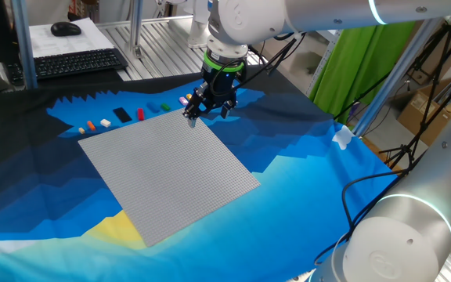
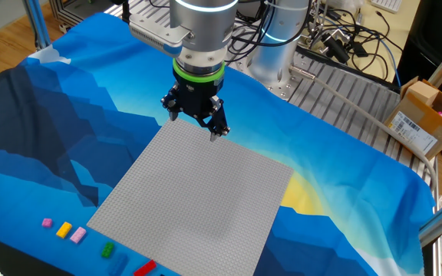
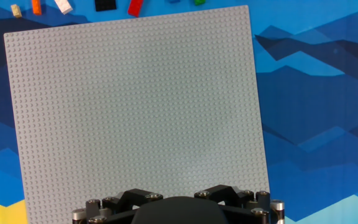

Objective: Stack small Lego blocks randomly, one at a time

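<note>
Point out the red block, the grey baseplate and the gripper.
red block (image 2: 145, 267), the other fixed view, middle of its top face.
grey baseplate (image 2: 198, 195), the other fixed view, bare studded middle.
gripper (image 2: 197, 126), the other fixed view, midway between its fingers.

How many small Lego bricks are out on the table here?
9, all in one row on the cloth along the baseplate's edge: tan, orange, white, red, blue, green, pink, yellow, another pink. Others may be hidden.

One grey baseplate (image 1: 169, 166), one black piece (image 1: 122, 115), several small Lego blocks (image 1: 140, 113)
</note>
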`<state>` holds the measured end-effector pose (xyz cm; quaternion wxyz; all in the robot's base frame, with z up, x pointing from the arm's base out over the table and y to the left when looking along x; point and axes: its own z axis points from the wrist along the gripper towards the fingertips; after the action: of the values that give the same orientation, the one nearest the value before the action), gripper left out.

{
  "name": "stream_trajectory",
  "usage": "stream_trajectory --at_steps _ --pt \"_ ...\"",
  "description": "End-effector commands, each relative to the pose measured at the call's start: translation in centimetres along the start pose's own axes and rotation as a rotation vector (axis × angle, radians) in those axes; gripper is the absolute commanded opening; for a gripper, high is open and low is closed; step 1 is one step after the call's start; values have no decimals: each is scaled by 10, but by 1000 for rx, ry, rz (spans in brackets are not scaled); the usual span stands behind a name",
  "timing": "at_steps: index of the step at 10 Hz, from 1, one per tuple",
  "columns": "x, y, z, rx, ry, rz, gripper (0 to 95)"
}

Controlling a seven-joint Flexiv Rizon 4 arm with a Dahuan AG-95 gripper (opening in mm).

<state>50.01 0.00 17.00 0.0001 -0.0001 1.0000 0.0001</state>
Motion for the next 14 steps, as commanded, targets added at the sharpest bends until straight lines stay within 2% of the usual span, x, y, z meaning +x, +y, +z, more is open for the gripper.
stream_trajectory --at_steps 1,2,3,6,8,9,10,11,12,14 --pt "0 0 0 0 0 0 950" --pt "0 0 0 -3 42 108 0" --pt "12 2 6 0 35 104 0" --pt "33 5 14 -6 18 104 0" --pt "58 10 19 -4 18 103 0" --pt "67 12 21 1 10 119 0" --pt "71 13 21 -1 14 115 0" --pt "73 15 21 -1 27 78 0" --pt "74 17 21 -1 28 87 0" --pt "75 20 23 10 12 126 0"
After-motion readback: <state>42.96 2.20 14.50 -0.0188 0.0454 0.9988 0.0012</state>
